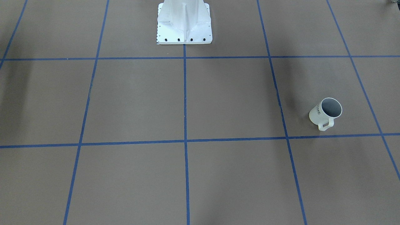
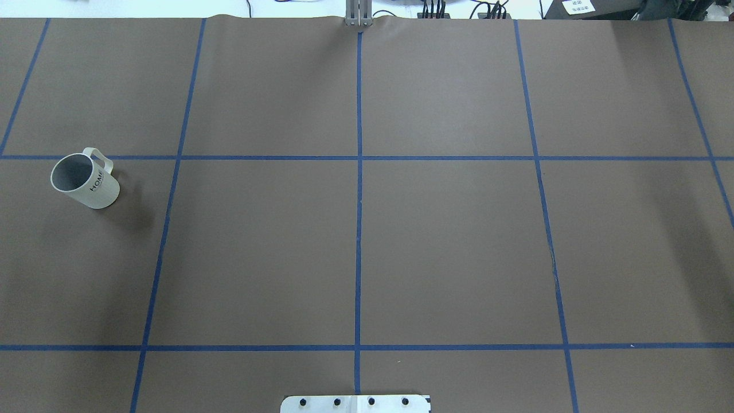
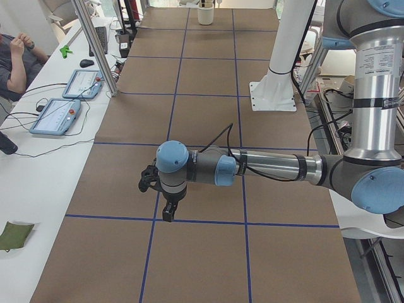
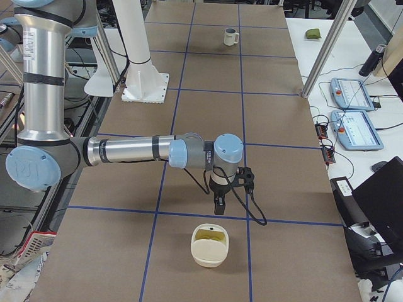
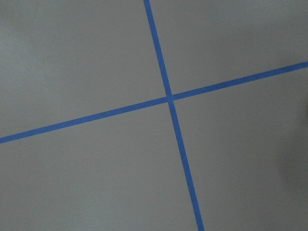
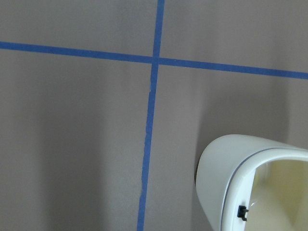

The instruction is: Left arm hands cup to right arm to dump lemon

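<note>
Tape (image 2: 359, 229) in blue grids the brown table (image 2: 459, 258) where the cup (image 2: 86, 182) stands.

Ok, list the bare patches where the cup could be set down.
The table is mostly bare: in the overhead view, every taped square right of the cup, out from the robot's base plate. Occupied: the cup's square at far left, and the white container at the right end, near the right gripper.

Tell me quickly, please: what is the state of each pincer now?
Left pincer: cannot be told, seen only from the side.
Right pincer: cannot be told, seen only from the side.
</note>
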Robot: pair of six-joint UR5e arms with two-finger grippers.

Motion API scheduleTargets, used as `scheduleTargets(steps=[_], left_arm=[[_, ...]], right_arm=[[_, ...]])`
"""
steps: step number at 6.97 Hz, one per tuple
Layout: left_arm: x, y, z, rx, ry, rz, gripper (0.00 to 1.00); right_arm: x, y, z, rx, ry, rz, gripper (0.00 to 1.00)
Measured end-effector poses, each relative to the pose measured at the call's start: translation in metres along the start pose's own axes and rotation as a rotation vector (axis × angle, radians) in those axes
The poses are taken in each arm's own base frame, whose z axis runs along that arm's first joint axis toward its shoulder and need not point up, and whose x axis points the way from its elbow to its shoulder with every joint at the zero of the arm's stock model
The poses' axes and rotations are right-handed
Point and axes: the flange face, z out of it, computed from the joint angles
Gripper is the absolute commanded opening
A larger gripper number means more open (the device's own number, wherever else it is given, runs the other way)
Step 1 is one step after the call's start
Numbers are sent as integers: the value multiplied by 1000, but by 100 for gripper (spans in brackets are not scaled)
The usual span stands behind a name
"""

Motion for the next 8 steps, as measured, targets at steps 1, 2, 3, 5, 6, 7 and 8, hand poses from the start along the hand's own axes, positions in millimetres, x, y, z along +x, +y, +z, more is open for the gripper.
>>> scheduleTargets(steps=[1, 2, 3, 5, 6, 7, 8], left_arm=[[2, 0, -2, 6, 7, 5, 100], [5, -1, -5, 13, 8, 12, 100], [8, 0, -9, 20, 5, 19, 100], [9, 6, -9, 19, 1, 11, 100], [8, 10, -8, 15, 1, 6, 100], [7, 12, -6, 11, 1, 3, 100], [7, 14, -5, 9, 1, 0, 100]], right_arm=[[1, 1, 2, -4, 0, 3, 100], [1, 0, 2, -4, 0, 3, 100], [1, -1, 1, -2, 0, 2, 100], [-1, -4, -1, 2, 0, -2, 100], [-3, -5, -1, 2, -7, -3, 100], [-4, -5, -1, 2, -18, -5, 100], [-5, -5, 0, 2, -25, -6, 100]])
